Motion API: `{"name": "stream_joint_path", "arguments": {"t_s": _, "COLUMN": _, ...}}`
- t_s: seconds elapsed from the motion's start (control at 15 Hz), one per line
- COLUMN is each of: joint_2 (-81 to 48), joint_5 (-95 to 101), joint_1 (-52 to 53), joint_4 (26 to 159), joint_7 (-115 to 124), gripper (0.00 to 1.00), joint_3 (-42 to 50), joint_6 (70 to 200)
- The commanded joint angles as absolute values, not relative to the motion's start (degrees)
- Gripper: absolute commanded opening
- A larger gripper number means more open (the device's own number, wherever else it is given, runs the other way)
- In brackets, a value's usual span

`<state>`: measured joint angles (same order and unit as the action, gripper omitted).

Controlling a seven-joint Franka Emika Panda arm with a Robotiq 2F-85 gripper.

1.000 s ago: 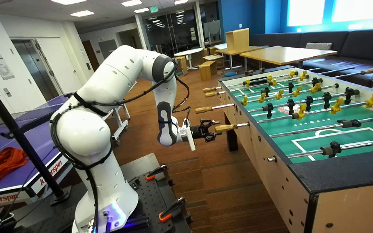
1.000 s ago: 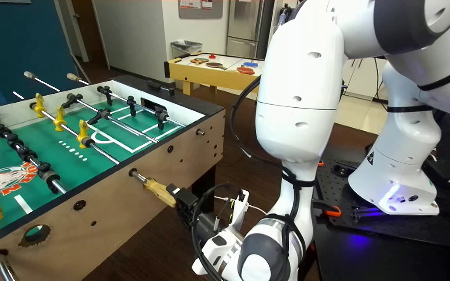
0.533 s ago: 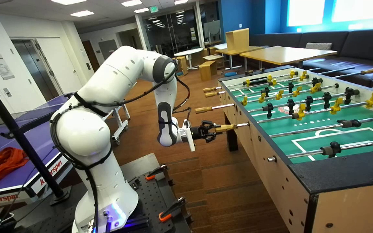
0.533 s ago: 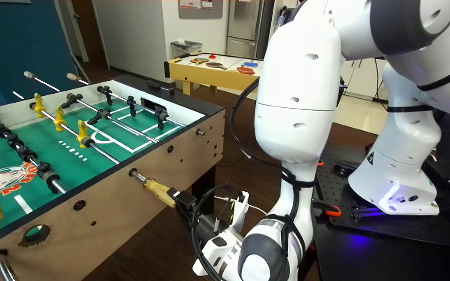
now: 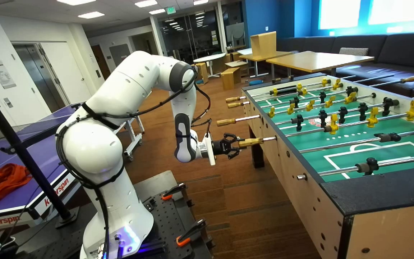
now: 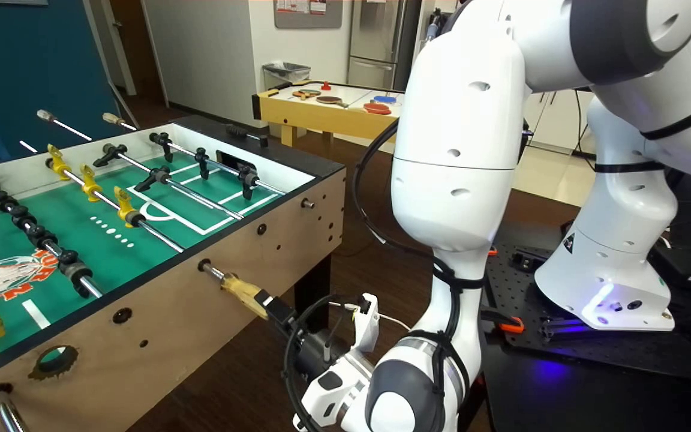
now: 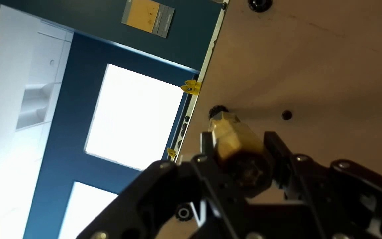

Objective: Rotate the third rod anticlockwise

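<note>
Third rod (image 6: 162, 236) and gripper (image 7: 239, 139) stand turned since half a second ago | fingers (image 7: 206, 142) clamp wooden handle (image 5: 251, 142) by outer end, straight ahead, outside table wall (image 6: 171, 321) | rod nearly coaxial with gripper

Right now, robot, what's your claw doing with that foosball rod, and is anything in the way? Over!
Gripper clamped round wooden handle. Rod slightly turned since earlier, yellow players tilted. Table side ahead, gripper apart; nothing seen blocking.

Wears rounded white shells (image 5: 131, 81), dark grey joint bands (image 6: 612, 42), strapped black cables (image 5: 60, 144), a blue-lit base (image 6: 606, 282) and a screw-studded black gripper (image 5: 238, 145).
</note>
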<state>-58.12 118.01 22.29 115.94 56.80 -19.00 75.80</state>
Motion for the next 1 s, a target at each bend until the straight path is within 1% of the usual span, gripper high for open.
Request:
{"name": "stream_joint_path", "arguments": {"t_s": 0.0, "joint_2": -57.03, "joint_5": 117.2, "joint_1": 23.36, "joint_4": 116.11, "joint_7": 45.58, "gripper": 0.17, "joint_3": -18.29, "joint_6": 74.24}}
{"name": "stream_joint_path", "arguments": {"t_s": 0.53, "joint_2": -57.24, "joint_5": 119.09, "joint_1": 24.85, "joint_4": 116.61, "joint_7": 22.51, "gripper": 0.17, "joint_3": -16.68, "joint_6": 72.12}}
{"name": "stream_joint_path", "arguments": {"t_s": 0.93, "joint_2": -57.41, "joint_5": 121.49, "joint_1": 26.51, "joint_4": 117.38, "joint_7": 5.73, "gripper": 0.17, "joint_3": -14.62, "joint_6": 73.57}}
